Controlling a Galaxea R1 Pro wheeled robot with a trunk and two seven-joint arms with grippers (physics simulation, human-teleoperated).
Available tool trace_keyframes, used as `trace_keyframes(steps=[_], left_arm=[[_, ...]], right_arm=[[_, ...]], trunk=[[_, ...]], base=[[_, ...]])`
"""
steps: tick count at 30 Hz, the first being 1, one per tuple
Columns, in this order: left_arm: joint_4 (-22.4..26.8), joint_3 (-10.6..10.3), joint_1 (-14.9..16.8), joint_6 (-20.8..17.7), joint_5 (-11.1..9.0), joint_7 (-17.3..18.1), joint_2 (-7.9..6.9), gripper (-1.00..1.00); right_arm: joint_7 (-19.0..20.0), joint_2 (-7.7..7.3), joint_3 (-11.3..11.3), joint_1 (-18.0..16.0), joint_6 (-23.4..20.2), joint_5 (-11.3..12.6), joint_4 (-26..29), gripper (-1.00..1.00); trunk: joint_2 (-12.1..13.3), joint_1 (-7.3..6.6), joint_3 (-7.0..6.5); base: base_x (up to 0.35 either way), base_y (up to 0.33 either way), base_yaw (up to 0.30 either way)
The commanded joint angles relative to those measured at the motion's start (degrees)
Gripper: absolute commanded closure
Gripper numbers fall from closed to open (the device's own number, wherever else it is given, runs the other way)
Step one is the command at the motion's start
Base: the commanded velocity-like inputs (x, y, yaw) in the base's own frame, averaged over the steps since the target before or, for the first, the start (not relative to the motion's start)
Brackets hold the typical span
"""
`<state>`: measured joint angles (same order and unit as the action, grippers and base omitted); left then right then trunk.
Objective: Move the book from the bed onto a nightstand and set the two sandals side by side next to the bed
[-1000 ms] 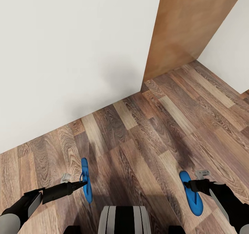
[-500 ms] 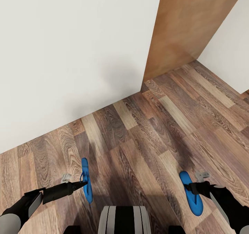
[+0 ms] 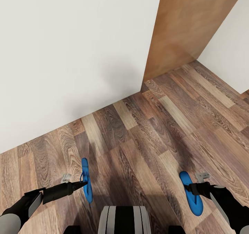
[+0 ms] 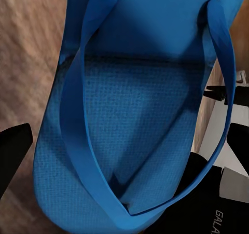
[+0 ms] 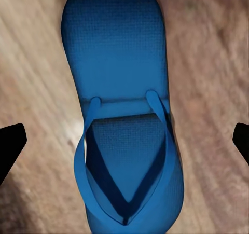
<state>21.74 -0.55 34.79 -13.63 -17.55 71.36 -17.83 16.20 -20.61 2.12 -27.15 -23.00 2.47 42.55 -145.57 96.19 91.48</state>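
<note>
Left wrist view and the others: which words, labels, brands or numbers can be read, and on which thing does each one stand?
"GAL": white letters on the robot's dark body, at the frame edge of the left wrist view, where the word is cut off.
No other text: none on the left sandal, the right sandal, the wood-plank floor, the white wall or the brown wooden door.

Black arms with grey panels, black fingers, striped grey-black trunk.
</note>
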Motion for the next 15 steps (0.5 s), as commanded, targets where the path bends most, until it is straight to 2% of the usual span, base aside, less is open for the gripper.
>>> trace_keyframes(steps=[1,5,7,15], left_arm=[[0.0,-0.1,0.0,-0.6,-0.3,0.2,-0.02,1.0],[0.0,-0.1,0.0,-0.6,-0.3,0.2,-0.01,1.0],[0.0,-0.1,0.0,-0.6,-0.3,0.2,-0.01,1.0],[0.1,-0.1,0.0,-0.6,-0.3,0.3,-0.08,1.0]], right_arm=[[0.0,-0.06,0.2,0.0,-0.3,0.3,0.1,-1.0],[0.0,-0.05,0.2,0.0,-0.4,0.0,-0.1,-1.0],[0.0,-0.05,0.2,0.0,-0.4,-1.4,-0.2,-1.0],[0.0,-0.13,0.2,0.0,-0.3,-2.9,-0.2,-1.0]], trunk=[[0.0,-0.01,0.03],[0.0,-0.01,0.03],[0.0,-0.01,0.03],[-0.1,0.17,1.58]], base=[[0.0,0.0,0.0],[0.0,0.0,0.0],[0.0,0.0,0.0],[0.0,0.0,0.0]])
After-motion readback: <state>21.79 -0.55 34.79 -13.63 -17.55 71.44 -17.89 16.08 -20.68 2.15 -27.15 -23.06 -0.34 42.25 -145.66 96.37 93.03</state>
